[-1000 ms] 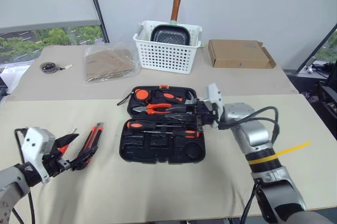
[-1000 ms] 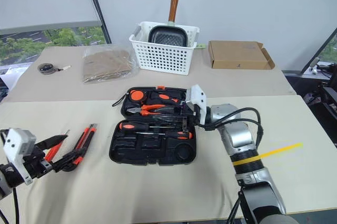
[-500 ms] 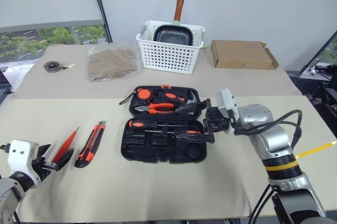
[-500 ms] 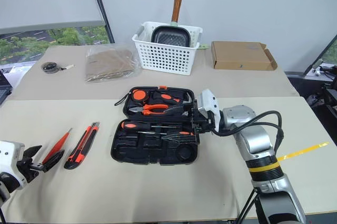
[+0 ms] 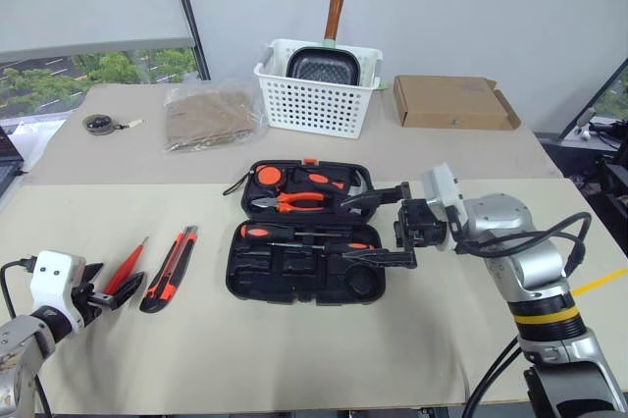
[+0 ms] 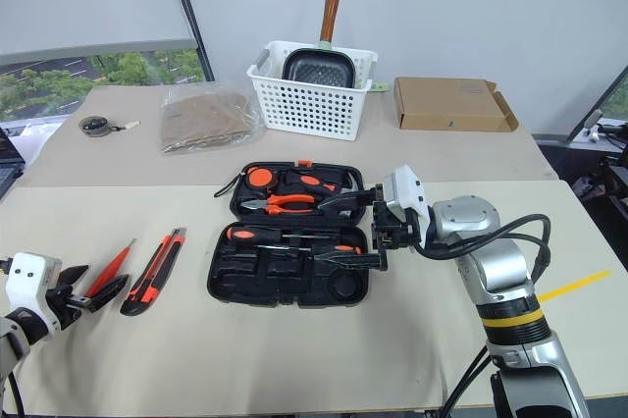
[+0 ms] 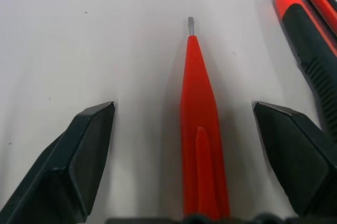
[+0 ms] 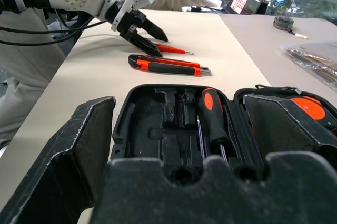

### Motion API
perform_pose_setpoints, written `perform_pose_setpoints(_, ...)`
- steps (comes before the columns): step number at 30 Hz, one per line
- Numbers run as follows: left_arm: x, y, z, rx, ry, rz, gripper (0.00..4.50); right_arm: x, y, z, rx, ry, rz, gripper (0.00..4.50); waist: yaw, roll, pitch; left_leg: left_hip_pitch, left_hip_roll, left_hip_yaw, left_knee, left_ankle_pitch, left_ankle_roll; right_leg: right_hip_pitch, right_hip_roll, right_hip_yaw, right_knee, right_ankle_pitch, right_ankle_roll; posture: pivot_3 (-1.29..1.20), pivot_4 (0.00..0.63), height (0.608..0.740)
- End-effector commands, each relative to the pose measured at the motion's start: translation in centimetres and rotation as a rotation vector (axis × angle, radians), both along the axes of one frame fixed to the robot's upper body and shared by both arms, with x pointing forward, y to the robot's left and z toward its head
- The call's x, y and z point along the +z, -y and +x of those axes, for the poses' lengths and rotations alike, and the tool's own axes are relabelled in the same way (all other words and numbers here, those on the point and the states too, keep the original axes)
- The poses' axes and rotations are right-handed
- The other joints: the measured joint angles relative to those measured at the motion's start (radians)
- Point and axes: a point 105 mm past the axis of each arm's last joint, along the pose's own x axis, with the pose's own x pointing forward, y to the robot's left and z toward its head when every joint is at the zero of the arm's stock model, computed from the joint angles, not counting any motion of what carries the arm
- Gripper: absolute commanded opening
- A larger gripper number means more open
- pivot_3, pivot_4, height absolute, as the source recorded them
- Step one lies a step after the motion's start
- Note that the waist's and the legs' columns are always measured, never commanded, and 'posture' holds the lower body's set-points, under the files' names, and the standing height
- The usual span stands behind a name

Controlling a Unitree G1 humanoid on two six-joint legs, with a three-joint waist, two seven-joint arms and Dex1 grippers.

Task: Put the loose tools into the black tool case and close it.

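Tester screwdriver (image 7: 202, 145) handle end cut off

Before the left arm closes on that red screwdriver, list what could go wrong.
1. The tester screwdriver lies flat and thin between the open left end effector; it may slip or pivot.
2. The utility knife lies close beside it and could get nudged.
3. The right end effector hovers open over the tool case, crowding any drop-off.

The left gripper (image 7: 184, 129) is lying low with fingers spread, while the right gripper (image 5: 378, 225) is reaching sideways, fingers gaping.
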Motion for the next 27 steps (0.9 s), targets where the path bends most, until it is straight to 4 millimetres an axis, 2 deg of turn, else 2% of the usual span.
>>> perform_pose_setpoints(1,-0.3,-0.1,-0.2,-0.001,-0.016,-0.020,2.55,1.5,0.5,-0.4,0.002,0.037,0.030,4.50,0.000,0.000,0.000,0.000,0.000,0.000,0.000,0.000,0.000,0.000,0.000,0.000,0.000,0.000,0.000,0.00,0.150,0.700)
perform_pose_setpoints(6,0.2,-0.4,-0.2,0.012,0.007,-0.031,0.61,1.8,0.6,-0.3,0.002,0.026,0.054,4.50,-0.001,0.000,0.000,0.000,0.000,0.000,0.000,0.000,0.001,0.000,0.000,0.000,0.000,0.001,-0.002,0.00,0.150,0.700)
perform_pose_setpoints(7,0.8,-0.4,0.0,0.016,0.036,-0.036,0.46,1.9,0.5,-0.3,0.002,0.023,0.065,4.50,-0.001,0.000,0.000,0.000,0.000,0.000,0.000,0.000,0.001,0.000,0.000,0.000,0.000,0.001,-0.002,0.00,0.150,0.700)
perform_pose_setpoints(12,6.7,2.3,2.1,-0.095,0.281,-0.112,0.46,2.1,0.8,-0.2,-0.008,0.021,0.085,4.50,0.002,-0.002,0.001,-0.001,0.000,0.000,0.000,0.000,0.000,0.000,-0.001,-0.001,0.000,0.001,-0.002,0.00,0.150,0.700)
perform_pose_setpoints(14,9.6,4.5,2.7,-0.224,0.356,-0.140,0.46,2.1,1.1,-0.2,-0.016,0.013,0.089,4.50,0.005,-0.004,0.001,-0.002,0.000,-0.002,0.000,0.000,-0.001,0.000,-0.001,-0.001,0.000,0.001,-0.002,0.00,0.150,0.700)
perform_pose_setpoints(15,11.4,6.9,3.0,-0.386,0.402,-0.085,0.46,2.1,1.5,-0.2,-0.030,0.005,0.091,4.50,0.006,-0.004,0.001,-0.002,0.000,-0.002,0.001,0.001,-0.001,0.000,-0.001,-0.001,0.000,0.002,-0.003,0.00,0.150,0.700)
perform_pose_setpoints(16,12.3,8.9,3.2,-0.516,0.420,-0.025,0.46,2.1,1.8,-0.2,-0.040,-0.003,0.090,4.50,0.007,-0.004,0.001,-0.002,0.000,-0.002,0.001,0.001,-0.001,0.000,0.000,-0.001,0.000,0.002,-0.003,0.00,0.150,0.700)
perform_pose_setpoints(20,11.9,13.9,4.2,-0.857,0.377,0.138,0.46,1.6,2.6,0.0,-0.075,-0.011,0.077,4.50,0.012,0.000,0.000,-0.002,-0.003,0.000,0.001,0.001,-0.001,0.001,0.003,-0.001,-0.001,0.002,-0.003,0.00,0.150,0.700)
perform_pose_setpoints(23,11.0,15.8,4.6,-1.038,0.330,0.200,0.46,1.4,2.7,0.1,-0.088,-0.006,0.068,4.50,-0.004,0.001,0.000,0.000,-0.003,0.004,0.001,0.004,0.005,0.001,0.004,0.001,-0.001,0.002,-0.001,0.00,0.150,0.700)
perform_pose_setpoints(25,9.2,17.5,4.7,-1.236,0.249,0.276,0.46,1.3,2.9,0.0,-0.103,0.003,0.065,4.50,-0.005,0.000,0.000,-0.001,-0.002,0.005,0.000,0.005,0.004,0.000,0.007,0.001,-0.001,0.002,-0.001,0.00,0.150,0.700)
perform_pose_setpoints(27,7.8,17.9,4.9,-1.353,0.171,0.354,0.46,1.2,3.1,-0.2,-0.122,0.008,0.061,4.50,-0.002,0.000,0.001,-0.001,-0.002,0.004,0.000,0.007,0.001,0.000,0.009,0.000,0.000,0.001,0.000,0.00,0.150,0.700)
